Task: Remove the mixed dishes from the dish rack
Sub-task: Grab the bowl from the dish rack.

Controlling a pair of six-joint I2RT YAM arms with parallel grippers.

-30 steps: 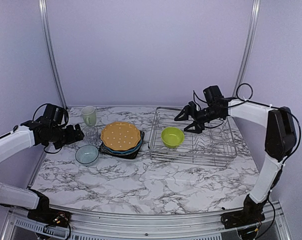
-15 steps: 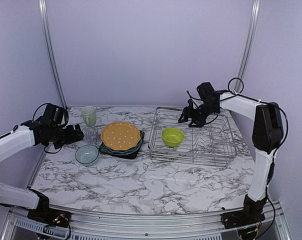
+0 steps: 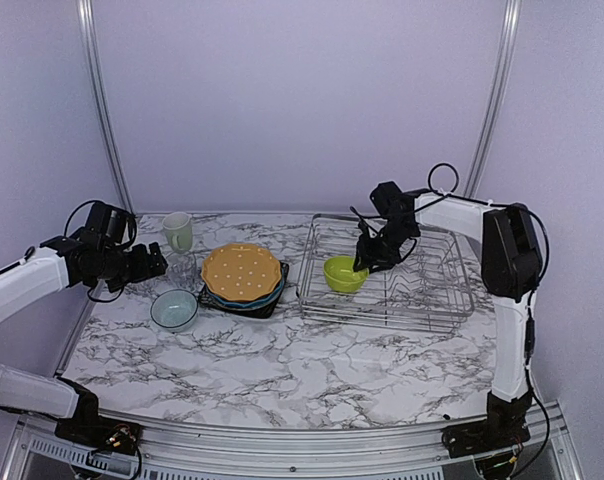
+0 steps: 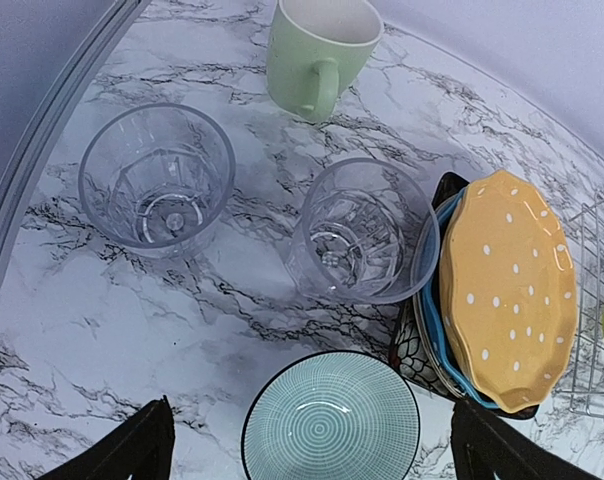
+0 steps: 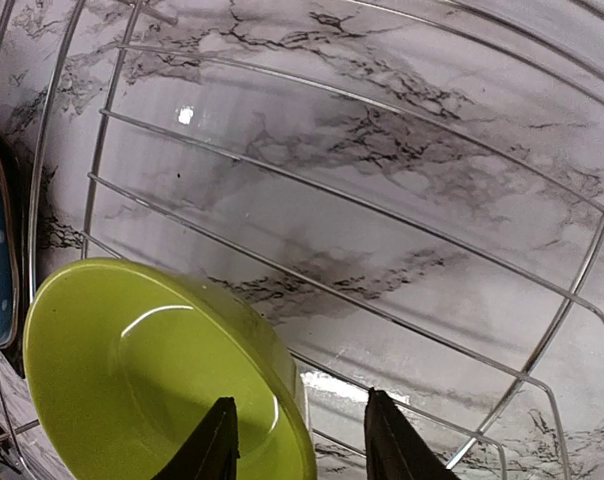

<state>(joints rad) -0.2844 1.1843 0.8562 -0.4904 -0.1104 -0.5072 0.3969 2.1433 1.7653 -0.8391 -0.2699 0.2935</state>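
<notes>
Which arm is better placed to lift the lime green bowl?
Right: the right pincer straddles the rim of the lime green bowl in the silver wire rack; the left pincer is far off.

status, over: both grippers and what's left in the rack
Left gripper open, hovering near the small bowl. Right gripper closing, jaws straddling the rim of the lime green bowl. It's the only dish in the dish rack. Path clear.
</notes>
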